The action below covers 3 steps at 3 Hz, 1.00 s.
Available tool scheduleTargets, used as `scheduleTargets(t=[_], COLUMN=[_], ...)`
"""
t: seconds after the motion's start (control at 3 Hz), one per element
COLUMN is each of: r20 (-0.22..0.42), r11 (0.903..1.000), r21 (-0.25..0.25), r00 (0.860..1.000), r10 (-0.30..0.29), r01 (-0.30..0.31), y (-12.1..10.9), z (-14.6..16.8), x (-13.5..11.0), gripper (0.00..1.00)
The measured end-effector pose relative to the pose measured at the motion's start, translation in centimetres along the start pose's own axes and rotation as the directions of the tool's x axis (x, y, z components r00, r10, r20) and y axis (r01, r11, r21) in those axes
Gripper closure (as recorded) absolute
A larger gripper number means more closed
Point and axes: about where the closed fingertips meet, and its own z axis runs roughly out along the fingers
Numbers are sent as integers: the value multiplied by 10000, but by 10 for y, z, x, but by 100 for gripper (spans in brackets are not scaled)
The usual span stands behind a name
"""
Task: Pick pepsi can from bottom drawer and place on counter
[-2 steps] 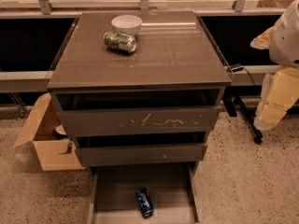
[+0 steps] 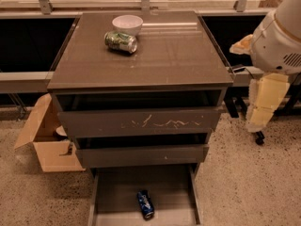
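The pepsi can (image 2: 146, 204), dark blue, lies on its side on the floor of the open bottom drawer (image 2: 115, 192), near the middle. The counter (image 2: 178, 51) is the glossy grey-brown top of the cabinet. My gripper (image 2: 263, 111), cream-coloured, hangs pointing down at the right of the cabinet, higher than the scratched drawer. It is well above and to the right of the can and touches nothing. The white arm housing (image 2: 277, 36) sits above it.
A green-and-silver can (image 2: 121, 41) lies on its side beside a white bowl (image 2: 127, 23) at the back left of the counter. The scratched top drawer (image 2: 141, 122) and middle drawer (image 2: 141, 155) stand slightly out. An open cardboard box (image 2: 47, 147) sits on the floor at the left.
My arm and gripper have shifted a little to the left, toward the cabinet. The can, drawers and counter items have not moved.
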Motion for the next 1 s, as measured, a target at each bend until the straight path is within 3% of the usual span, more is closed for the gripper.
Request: scheduleTargets(t=[0.33, 0.67, 1.0], r20=[872, 979, 979], r11=[9801, 9612, 9612], r21=[-612, -567, -567], r00=[9792, 9596, 9596], r10=[-1834, -2637, -2637], r01=[1891, 2700, 2700], y=[1, 1, 1], z=[48, 51, 51], x=[-25, -27, -27], gripper=[0, 0, 0])
